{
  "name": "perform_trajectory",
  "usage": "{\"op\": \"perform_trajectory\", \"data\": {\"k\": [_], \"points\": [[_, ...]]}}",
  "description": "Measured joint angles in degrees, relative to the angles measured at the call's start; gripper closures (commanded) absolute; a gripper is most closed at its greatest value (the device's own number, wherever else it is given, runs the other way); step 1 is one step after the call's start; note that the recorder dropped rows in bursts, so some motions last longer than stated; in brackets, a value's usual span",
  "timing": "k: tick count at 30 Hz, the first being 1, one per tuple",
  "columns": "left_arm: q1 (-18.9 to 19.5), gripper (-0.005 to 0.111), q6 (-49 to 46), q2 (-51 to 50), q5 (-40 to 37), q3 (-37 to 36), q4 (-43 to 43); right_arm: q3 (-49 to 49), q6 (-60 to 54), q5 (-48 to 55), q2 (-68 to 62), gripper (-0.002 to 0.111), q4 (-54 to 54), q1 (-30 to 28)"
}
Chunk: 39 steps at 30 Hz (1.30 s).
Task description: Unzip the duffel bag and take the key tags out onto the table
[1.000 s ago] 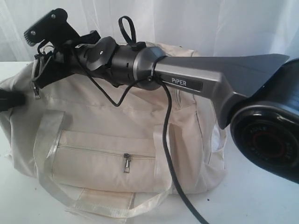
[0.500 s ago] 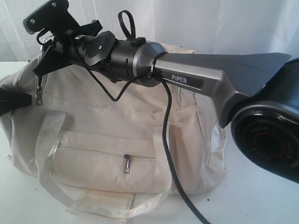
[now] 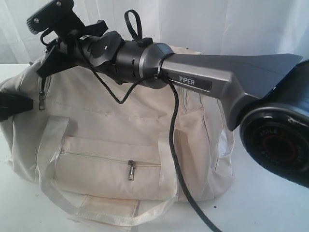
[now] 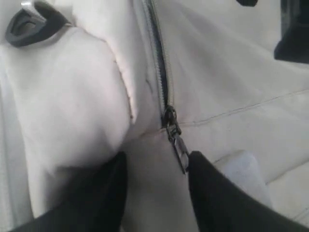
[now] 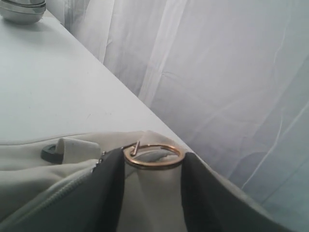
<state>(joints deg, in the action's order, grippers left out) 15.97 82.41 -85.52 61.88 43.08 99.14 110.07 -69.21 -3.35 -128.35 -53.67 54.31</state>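
Observation:
The cream-white duffel bag (image 3: 120,140) lies on the white table (image 3: 270,208). My right arm reaches across its top to the left end. There my right gripper (image 3: 47,63) holds a brass ring (image 5: 153,157) across its width between both fingers (image 5: 108,193), lifting the fabric. My left gripper (image 4: 157,162) is open at the bag's left end (image 3: 14,104), its fingers on either side of pale fabric. The main zip's metal pull (image 4: 176,142) hangs beside one finger. A dark D-ring (image 4: 26,21) shows nearby. The key tags are hidden.
My right arm's black cable (image 3: 176,145) hangs down the bag's front. A front pocket with its own zip pull (image 3: 130,169) and webbing straps (image 3: 48,145) face the camera. A white curtain (image 3: 217,24) stands behind. A metal bowl (image 5: 21,10) sits on the table further off.
My right gripper has risen, pulling the bag's left top corner up with it. The hanging zip pull has shifted slightly to the right.

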Motion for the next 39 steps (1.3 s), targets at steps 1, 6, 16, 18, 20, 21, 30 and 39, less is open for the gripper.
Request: {"op": "perform_trajectory", "data": {"k": [1, 6, 16, 18, 20, 21, 30, 39], "points": [[0.0, 0.047, -0.6, 0.0, 0.1, 0.0, -0.7, 0.0, 0.0, 0.1, 0.0, 0.103, 0.0, 0.0], [-0.1, 0.047, -8.5, -0.1, -0.3, -0.4, -4.8, 0.1, 0.0, 1.3, 0.0, 0.103, -0.1, 0.0], [-8.5, 0.096, -23.3, -0.1, -17.3, -0.6, -16.1, 0.0, 0.0, 2.4, 0.0, 0.103, -0.2, -0.4], [-8.5, 0.107, -23.5, -0.1, -18.3, -0.6, -16.9, 0.0, 0.0, 2.5, 0.0, 0.103, -0.2, -0.4], [-8.5, 0.107, -23.6, -0.1, -18.6, -0.6, -16.5, 0.0, 0.0, 2.6, 0.0, 0.103, -0.2, -0.4], [-8.5, 0.107, -23.6, -0.1, -18.9, -0.6, -16.3, 0.0, 0.0, 2.7, 0.0, 0.103, -0.2, -0.4], [-8.6, 0.093, -25.3, 2.2, -22.1, -0.6, -14.5, 0.0, 0.0, 2.7, 0.0, 0.103, -0.2, -0.6], [-8.7, 0.043, -19.0, 13.3, -35.4, -0.6, -13.6, 0.0, 0.0, 3.4, 0.6, 0.103, -0.2, -0.7]]}}
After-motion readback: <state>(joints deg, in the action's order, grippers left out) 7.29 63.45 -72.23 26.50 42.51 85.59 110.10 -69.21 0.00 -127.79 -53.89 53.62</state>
